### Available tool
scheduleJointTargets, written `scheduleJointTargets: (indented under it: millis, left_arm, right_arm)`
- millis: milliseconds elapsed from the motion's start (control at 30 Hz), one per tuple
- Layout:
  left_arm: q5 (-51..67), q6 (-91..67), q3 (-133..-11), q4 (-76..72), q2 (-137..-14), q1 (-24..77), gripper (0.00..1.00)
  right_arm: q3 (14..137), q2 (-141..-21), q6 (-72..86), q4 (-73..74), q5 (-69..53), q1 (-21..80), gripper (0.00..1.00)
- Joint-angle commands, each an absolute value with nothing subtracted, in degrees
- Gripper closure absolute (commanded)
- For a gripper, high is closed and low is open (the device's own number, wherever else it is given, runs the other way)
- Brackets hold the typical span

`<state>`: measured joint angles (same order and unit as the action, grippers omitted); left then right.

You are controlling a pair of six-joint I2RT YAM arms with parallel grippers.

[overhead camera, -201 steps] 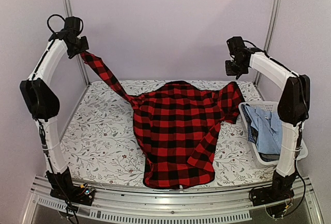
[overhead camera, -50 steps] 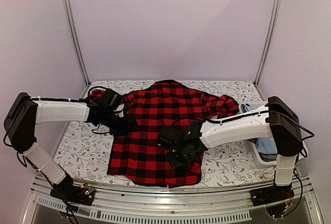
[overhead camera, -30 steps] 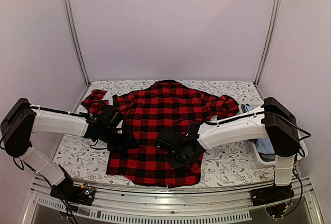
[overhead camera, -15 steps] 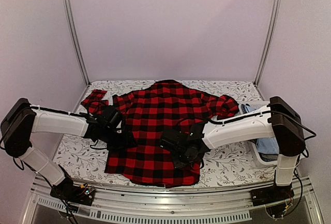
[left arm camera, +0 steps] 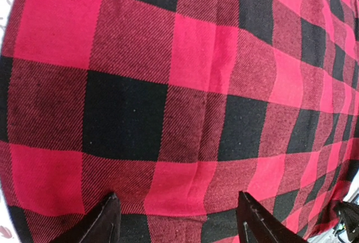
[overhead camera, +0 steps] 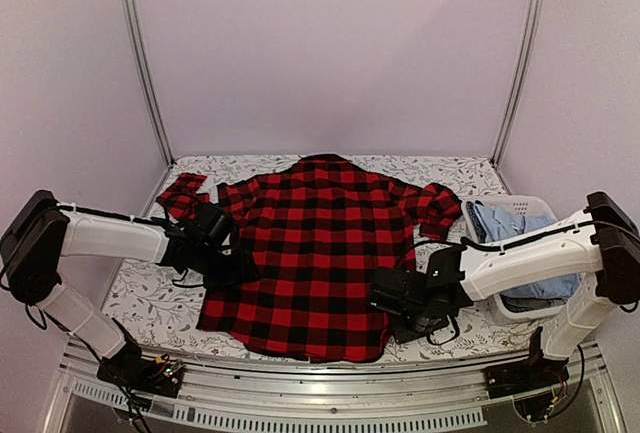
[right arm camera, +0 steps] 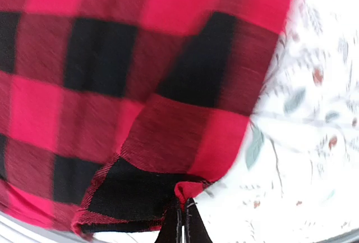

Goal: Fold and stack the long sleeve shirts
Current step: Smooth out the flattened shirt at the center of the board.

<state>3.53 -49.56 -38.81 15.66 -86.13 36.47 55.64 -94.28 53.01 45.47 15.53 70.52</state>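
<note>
The right gripper [right arm camera: 180, 220] was clamped shut on the hem corner of the shirt [overhead camera: 312, 238] at five o'clock, its arm stretched low across the table [overhead camera: 165, 298]. The left gripper [left arm camera: 176, 223] hovered with jaws apart over the cloth's nine o'clock edge. The right wrist view was blurred. Red-and-black checked, the shirt lay spread flat mid-table.

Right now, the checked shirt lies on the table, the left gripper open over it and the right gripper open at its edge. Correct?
Not quite: the right gripper is shut, pinching the edge of the shirt, as the right wrist view shows. The left gripper is open over it.
</note>
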Motion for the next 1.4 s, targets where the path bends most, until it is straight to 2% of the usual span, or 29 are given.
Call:
scheduleJointTargets:
  millis: [0, 133, 267, 300, 400, 433, 533, 633, 967, 1167, 1367]
  left_arm:
    - [0.9, -49.7, -35.7, 22.8, -89.1, 35.1, 0.29]
    - [1.2, -49.1, -36.8, 23.1, -89.3, 35.1, 0.29]
    - [0.9, -48.5, -37.5, 23.7, -88.8, 35.1, 0.29]
    - [0.6, -48.6, -37.6, 24.0, -88.7, 35.1, 0.29]
    - [0.4, -48.6, -37.7, 24.2, -88.0, 35.1, 0.28]
    - [0.4, -48.6, -37.7, 24.2, -87.8, 35.0, 0.28]
    - [0.1, -48.8, -37.8, 25.0, -87.2, 34.8, 0.28]
    - [-1.0, -49.8, -36.0, 24.6, -86.1, 33.4, 0.27]
    - [1.7, -52.4, -30.4, 23.0, -83.7, 27.3, 0.28]
    - [1.5, -53.0, -29.8, 24.4, -80.2, 25.8, 0.28]
    - [3.0, -52.6, -30.5, 24.0, -77.8, 25.8, 0.28]
  right_arm:
    - [50.5, -89.2, 58.7, 46.7, 11.2, 74.2, 1.00]
    - [46.7, -87.0, 61.9, 46.9, 9.0, 75.9, 1.00]
    - [47.2, -84.6, 62.9, 49.2, 11.6, 75.7, 0.91]
    - [47.6, -83.9, 62.7, 49.4, 12.2, 75.1, 0.85]
    - [50.0, -82.7, 59.5, 48.6, 13.4, 72.3, 0.55]
    - [51.1, -82.7, 58.3, 48.1, 14.2, 71.1, 0.48]
    - [53.6, -82.7, 52.9, 45.8, 15.3, 65.7, 0.37]
    - [55.0, -82.6, 47.3, 41.7, 15.9, 59.2, 0.31]
    - [64.4, -90.4, 33.2, 28.4, 12.3, 39.9, 0.28]
    - [67.9, -98.2, 30.8, 25.8, 11.4, 33.8, 0.28]
    - [63.3, -98.3, 32.3, 24.9, 13.9, 31.3, 0.29]
